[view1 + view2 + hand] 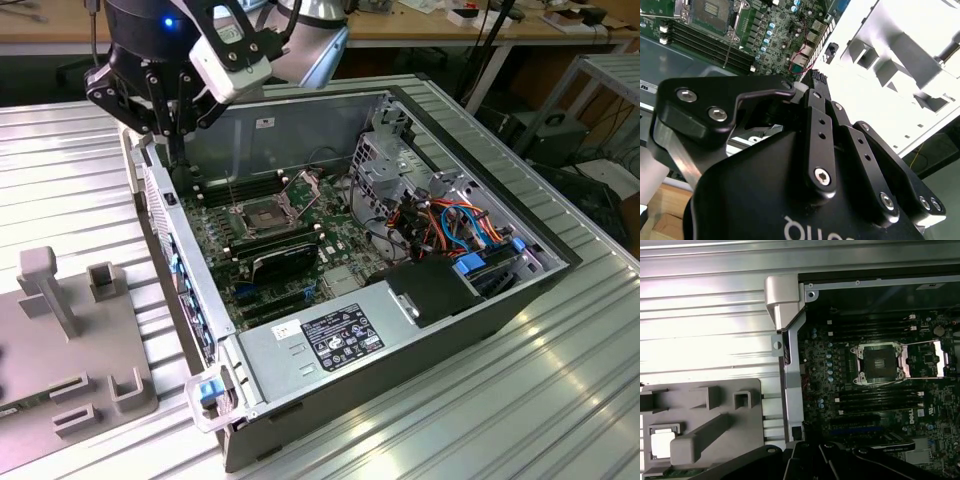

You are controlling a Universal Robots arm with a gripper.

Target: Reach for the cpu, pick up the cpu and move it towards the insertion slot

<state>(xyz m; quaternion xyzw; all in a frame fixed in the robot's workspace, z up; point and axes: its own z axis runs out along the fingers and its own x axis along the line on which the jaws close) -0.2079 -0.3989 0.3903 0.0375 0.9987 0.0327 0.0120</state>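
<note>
The gripper [176, 148], its jaws pressed together on nothing, hangs above a corner of the open computer case [290, 128], at 10 o'clock from the insertion slot [256, 214] in the exterior view. The cpu [662, 442] lies flat in a pocket of the grey fixture [60, 345] on the table [70, 190], at 8 o'clock from the slot and well apart from the gripper.

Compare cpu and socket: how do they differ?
The cpu has a pale face; the socket a dark centre in a silver frame. The cpu lies in the grey tray outside the case; the socket sits inside it, plate hinged open. Both are square.
</note>
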